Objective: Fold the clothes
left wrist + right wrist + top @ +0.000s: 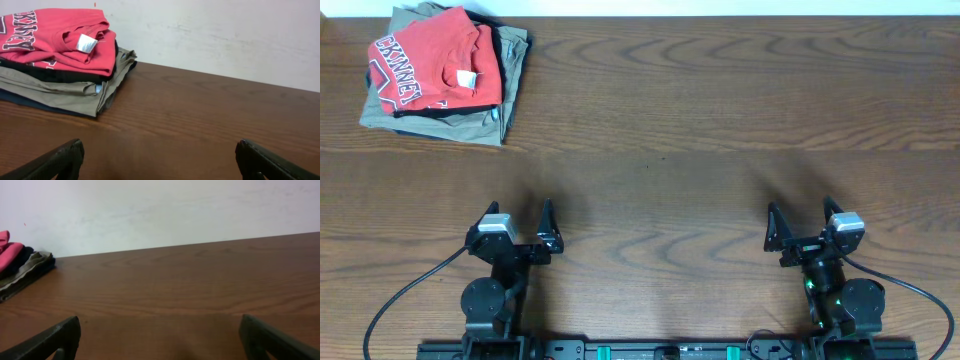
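Red-orange T-shirt (440,50) with white-and-blue block lettering (396,76) and white neck tag (467,79); black garment (50,75); khaki garment (470,125). Surface (700,150): dark brown, wavy wood grain. Wall (225,35): off-white, faintly mottled. Fingers (548,226): black.

A brown wooden table (700,130) with wavy dark lines in the wood; one pile of folded clothes (470,125) sits on it in the far left corner; red shirt (430,60) on top, tan piece (55,90) low down.
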`<action>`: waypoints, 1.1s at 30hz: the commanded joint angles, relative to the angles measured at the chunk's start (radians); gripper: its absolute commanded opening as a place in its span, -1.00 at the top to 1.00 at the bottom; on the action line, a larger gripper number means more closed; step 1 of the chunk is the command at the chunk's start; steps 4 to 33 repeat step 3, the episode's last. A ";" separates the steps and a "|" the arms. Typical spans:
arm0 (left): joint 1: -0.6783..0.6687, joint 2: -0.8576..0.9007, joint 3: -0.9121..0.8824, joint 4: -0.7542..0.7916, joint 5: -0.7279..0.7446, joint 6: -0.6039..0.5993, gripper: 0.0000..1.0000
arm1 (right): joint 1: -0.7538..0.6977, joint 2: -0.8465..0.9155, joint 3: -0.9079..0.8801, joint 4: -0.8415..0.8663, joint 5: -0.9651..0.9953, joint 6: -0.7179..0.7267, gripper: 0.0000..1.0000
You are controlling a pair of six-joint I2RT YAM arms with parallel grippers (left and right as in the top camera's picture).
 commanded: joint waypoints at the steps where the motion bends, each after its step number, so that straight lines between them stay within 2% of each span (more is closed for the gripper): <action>1: -0.003 -0.006 -0.016 -0.035 0.014 0.006 -0.95 | 0.009 -0.007 -0.003 -0.003 0.010 -0.015 -0.98; 33: -0.003 -0.006 -0.016 -0.035 0.014 0.006 -0.96 | 0.009 -0.007 -0.003 -0.004 0.010 -0.015 -0.98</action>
